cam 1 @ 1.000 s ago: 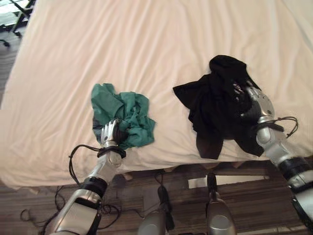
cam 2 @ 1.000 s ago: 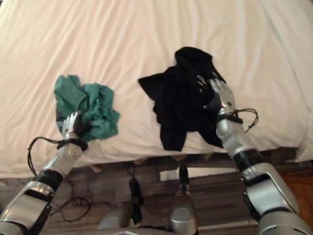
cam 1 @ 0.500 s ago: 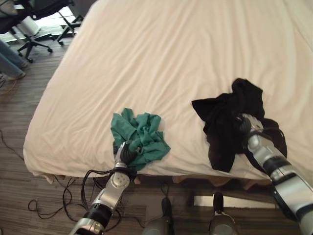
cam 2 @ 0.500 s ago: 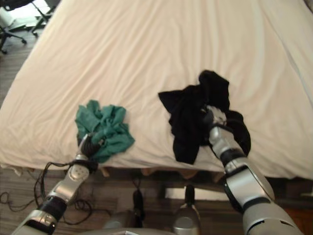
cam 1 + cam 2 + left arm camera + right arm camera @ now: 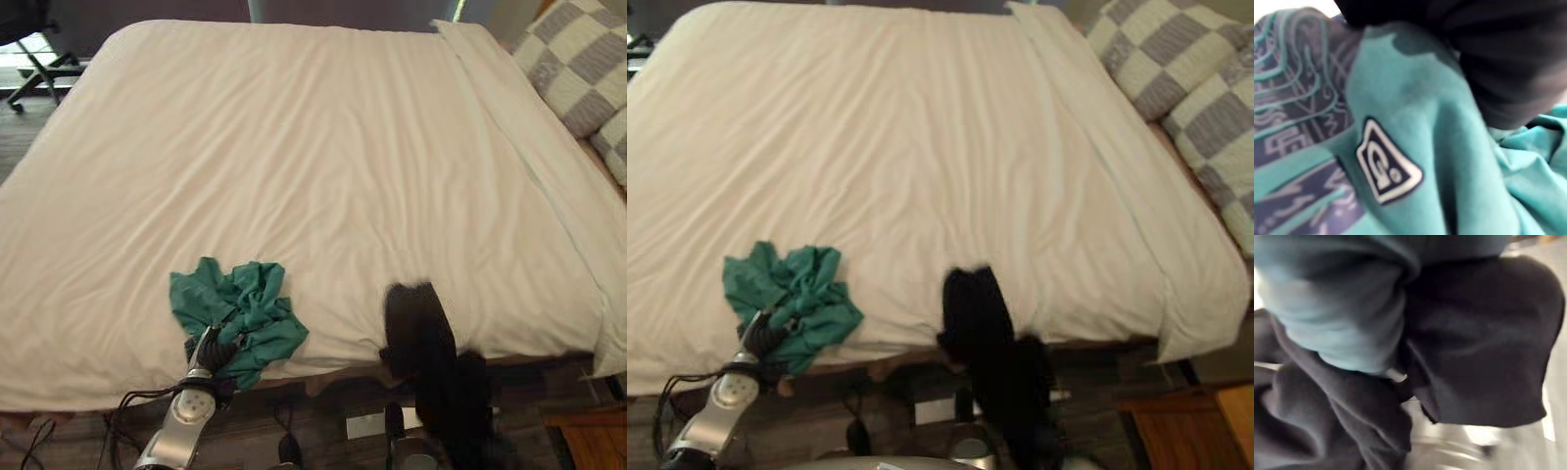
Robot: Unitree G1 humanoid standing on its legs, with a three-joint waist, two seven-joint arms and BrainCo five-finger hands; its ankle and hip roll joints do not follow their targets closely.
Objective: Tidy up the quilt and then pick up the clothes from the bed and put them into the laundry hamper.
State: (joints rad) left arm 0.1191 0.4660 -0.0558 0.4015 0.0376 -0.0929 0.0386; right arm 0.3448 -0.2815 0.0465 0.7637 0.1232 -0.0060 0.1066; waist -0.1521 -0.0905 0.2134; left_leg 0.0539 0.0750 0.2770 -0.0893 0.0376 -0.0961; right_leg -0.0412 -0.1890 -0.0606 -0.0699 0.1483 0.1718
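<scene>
Bedroom scene: cream quilt (image 5: 294, 157) lies spread smooth across the bed, two checked pillows (image 5: 1176, 78) at its far right corner. At the near edge, left of centre, the left hand (image 5: 211, 354) is clamped on one green garment (image 5: 240, 308). Right of it, one black garment (image 5: 431, 367) has been pulled over the near edge since a second ago, now hanging toward the floor; the right hand is gripping it. Judgement: only the black garment is being taken off the bed; the hamper step remains.

Black garment (image 5: 1484, 342), bunched in heavy folds, close against the lens. Pale blue-grey right hand (image 5: 1327, 298) lying over and touching the black garment's upper part. Light-coloured blurred surface (image 5: 1484, 445) beyond the black garment's lower edge; nature cannot be told.
</scene>
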